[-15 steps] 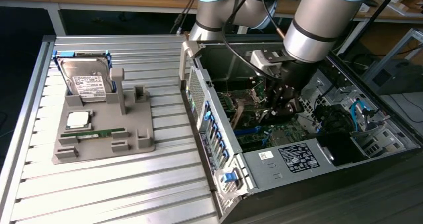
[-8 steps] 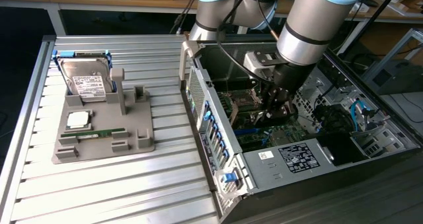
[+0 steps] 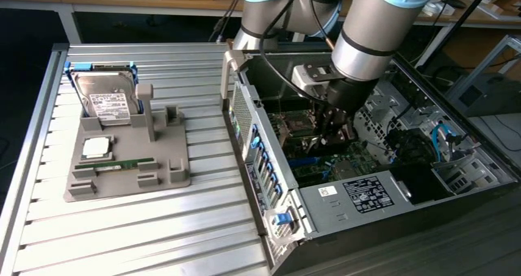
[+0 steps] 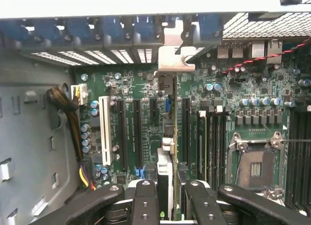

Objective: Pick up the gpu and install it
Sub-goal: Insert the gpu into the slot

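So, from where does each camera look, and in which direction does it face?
Exterior view: sits high and off the arm, looking down at the table and the open computer case; the arm reaches into the case.
Wrist view: sits on the wrist, facing the motherboard inside the case; the gripper holds the gpu edge-on above the slots.
Both views share the case interior and the motherboard.

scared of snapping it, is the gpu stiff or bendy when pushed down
The gpu, a thin card seen edge-on in the hand, is probably stiff along its length but fragile: pushed off-line, it could flex or crack. Gripped along one narrow edge, it might pivot if it meets resistance.
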`<state>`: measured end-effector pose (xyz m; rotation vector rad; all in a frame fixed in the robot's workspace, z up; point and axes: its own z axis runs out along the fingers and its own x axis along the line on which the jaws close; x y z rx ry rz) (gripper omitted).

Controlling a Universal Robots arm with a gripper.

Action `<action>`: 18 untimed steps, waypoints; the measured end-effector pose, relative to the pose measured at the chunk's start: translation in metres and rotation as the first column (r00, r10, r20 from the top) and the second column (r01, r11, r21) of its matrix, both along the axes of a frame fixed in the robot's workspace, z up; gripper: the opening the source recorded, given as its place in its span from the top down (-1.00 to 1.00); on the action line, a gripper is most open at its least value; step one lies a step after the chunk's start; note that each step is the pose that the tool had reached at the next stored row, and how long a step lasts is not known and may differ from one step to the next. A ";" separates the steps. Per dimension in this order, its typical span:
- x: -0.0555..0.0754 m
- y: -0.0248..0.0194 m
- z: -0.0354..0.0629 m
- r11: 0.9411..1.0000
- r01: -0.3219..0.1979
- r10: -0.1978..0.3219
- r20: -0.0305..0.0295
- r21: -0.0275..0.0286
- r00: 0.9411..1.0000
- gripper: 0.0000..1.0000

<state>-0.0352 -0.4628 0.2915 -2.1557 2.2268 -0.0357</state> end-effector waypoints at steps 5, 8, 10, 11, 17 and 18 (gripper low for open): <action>-0.006 0.0013 -0.0041 1.000 0.000 0.000 0.000 -0.001 1.000 0.47; -0.008 0.0028 -0.0082 1.000 0.000 0.000 0.000 -0.001 1.000 0.47; -0.009 0.0036 -0.0105 1.000 0.000 0.000 0.000 -0.001 1.000 0.47; -0.010 0.0043 -0.0115 1.000 0.000 0.000 0.000 -0.001 1.000 0.47; -0.019 0.0072 -0.0161 1.000 0.000 0.000 0.000 -0.002 1.000 0.47; -0.019 0.0077 -0.0169 1.000 0.000 0.000 0.000 -0.002 1.000 0.47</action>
